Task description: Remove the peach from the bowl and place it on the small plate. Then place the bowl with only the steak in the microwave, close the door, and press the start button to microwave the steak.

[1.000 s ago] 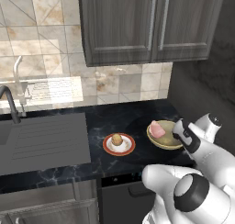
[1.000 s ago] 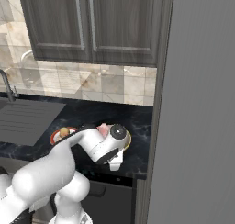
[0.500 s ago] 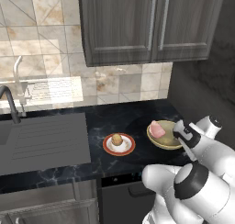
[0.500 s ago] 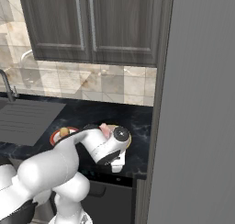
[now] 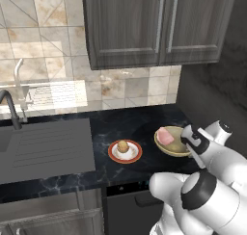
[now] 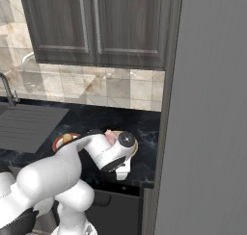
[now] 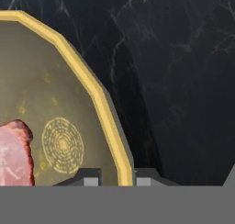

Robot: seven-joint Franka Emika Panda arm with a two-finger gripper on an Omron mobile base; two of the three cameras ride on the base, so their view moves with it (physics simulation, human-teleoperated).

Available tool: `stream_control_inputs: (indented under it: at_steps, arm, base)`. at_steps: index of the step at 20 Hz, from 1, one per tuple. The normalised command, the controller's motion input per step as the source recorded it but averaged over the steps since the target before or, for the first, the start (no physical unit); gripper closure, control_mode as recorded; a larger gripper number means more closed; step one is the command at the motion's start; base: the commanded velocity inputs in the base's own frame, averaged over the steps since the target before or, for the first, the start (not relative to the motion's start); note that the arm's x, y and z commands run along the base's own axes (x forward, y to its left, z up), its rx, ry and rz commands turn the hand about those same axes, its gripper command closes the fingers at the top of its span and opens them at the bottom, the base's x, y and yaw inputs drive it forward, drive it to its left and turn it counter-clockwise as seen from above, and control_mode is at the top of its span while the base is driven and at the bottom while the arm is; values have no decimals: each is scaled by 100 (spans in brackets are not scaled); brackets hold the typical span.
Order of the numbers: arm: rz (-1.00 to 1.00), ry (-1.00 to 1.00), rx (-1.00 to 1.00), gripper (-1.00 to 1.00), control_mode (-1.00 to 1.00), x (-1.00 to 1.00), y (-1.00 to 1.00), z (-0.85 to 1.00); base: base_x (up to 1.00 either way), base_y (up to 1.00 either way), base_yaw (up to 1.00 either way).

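Peach (image 5: 122,146) already sitting on the small plate (image 5: 135,156), on the counter (image 5: 120,125) just left of the bowl (image 5: 170,150) – first step looking done

Now working the bowl pickup: gripper (image 7: 118,178) sitting low at the bowl's near-right edge, one tip inside the wall, one outside, yellow rim running between them

Jaws pinching closed on the bowl rim, tips just beside it on either side; grip looking made or all but made, not possible to confirm firm contact

Steak (image 7: 13,152) lying alone in the bowl, off to the side away from the pinch point, clear of the fingertips (image 7: 91,178)

Bowl resting flat on the counter, not yet lifted

Next, judging from here: lifting straight up and keeping the bowl level – single-edge grip on a wide shallow bowl, so likely sagging on the far side and letting the steak slide

Then carrying it to the microwave, setting it inside, closing the door, pressing start

Watching for: rim slipping out of the pinch during the lift, bowl clipping the small plate when swinging away
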Motion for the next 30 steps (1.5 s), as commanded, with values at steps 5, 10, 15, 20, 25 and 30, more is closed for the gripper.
stream_control_inputs:
  at_steps: [5,10,15,20,25,30]
  arm:
    - [0,-5,0,100,-100,-5,3,10]
    - [0,-20,-1,100,-100,-33,12,70]
    - [0,-21,-1,100,-100,-23,32,81]
    - [0,-10,0,100,-100,-28,44,61]
    - [0,-4,0,100,-100,-43,38,67]
    - [0,-2,-2,100,-100,-47,11,72]
  base:
    - [0,0,0]
    - [0,0,0]
    - [0,0,0]
    - [0,0,0]
    - [0,0,0]
    - [0,0,0]
